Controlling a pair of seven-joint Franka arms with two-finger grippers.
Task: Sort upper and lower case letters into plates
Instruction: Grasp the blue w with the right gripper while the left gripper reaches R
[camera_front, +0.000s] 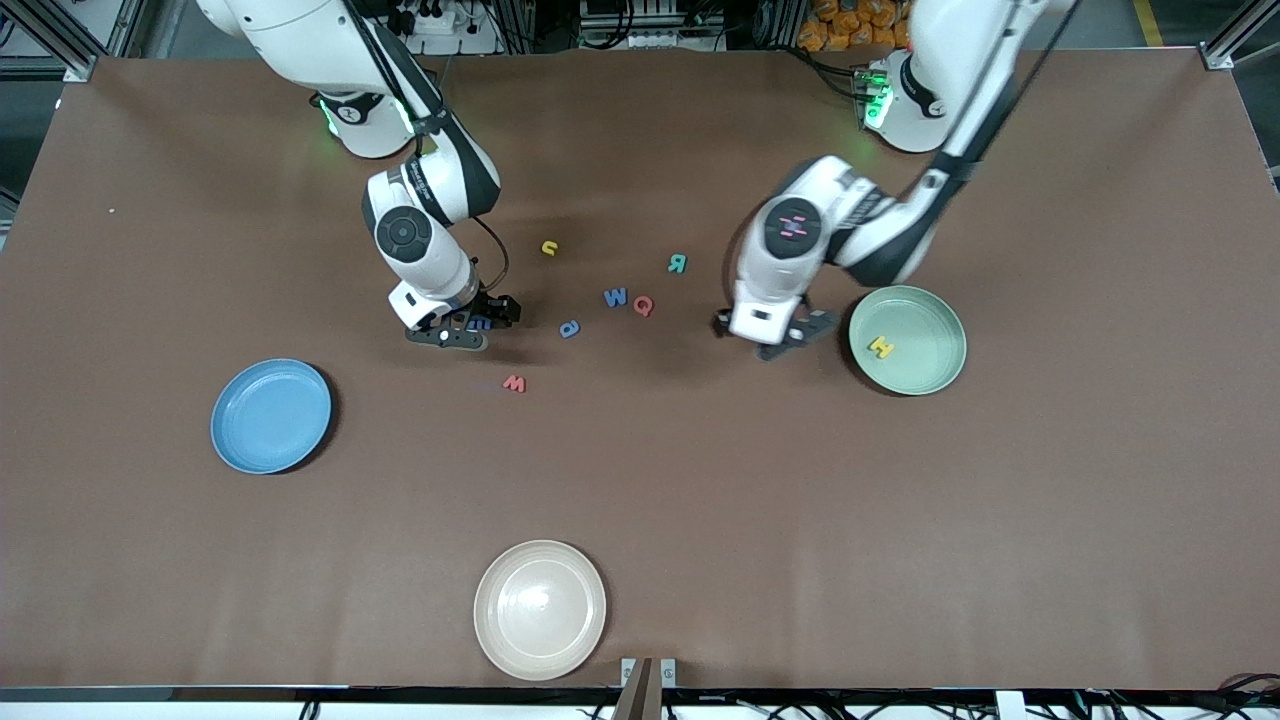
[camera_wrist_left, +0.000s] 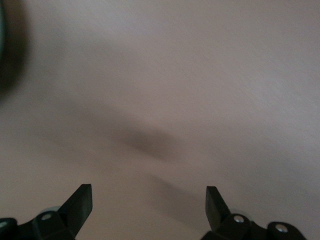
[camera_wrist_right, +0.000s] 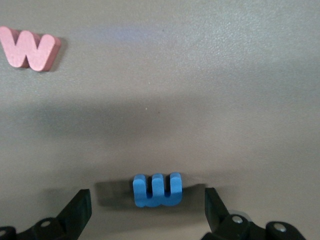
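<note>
One letter was sorted: a yellow H (camera_front: 880, 347) lay in the green plate (camera_front: 938, 375), at the left arm's end of the worktop (camera_front: 700, 500). The blue plate (camera_front: 300, 440), toward the right arm's end, held nothing.

Seven letters remained on the worktop between the two arms: a yellow u (camera_front: 549, 248), a teal R (camera_front: 677, 263), a blue W (camera_front: 615, 297), a red Q (camera_front: 643, 306), a blue p (camera_front: 569, 328), a red w (camera_front: 514, 384), and a blue m (camera_wrist_right: 157, 190) under the right gripper (camera_front: 470, 325).

The right gripper hung low over the m, jaws apart and straddling it without touching; this looked like the next pick.

The left gripper (camera_front: 770, 335) hovered over bare worktop just beside the green plate, jaws wide apart and empty.

By my judgement the task was barely begun. A cream plate (camera_front: 500, 640), nearest the camera, sat unused.
</note>
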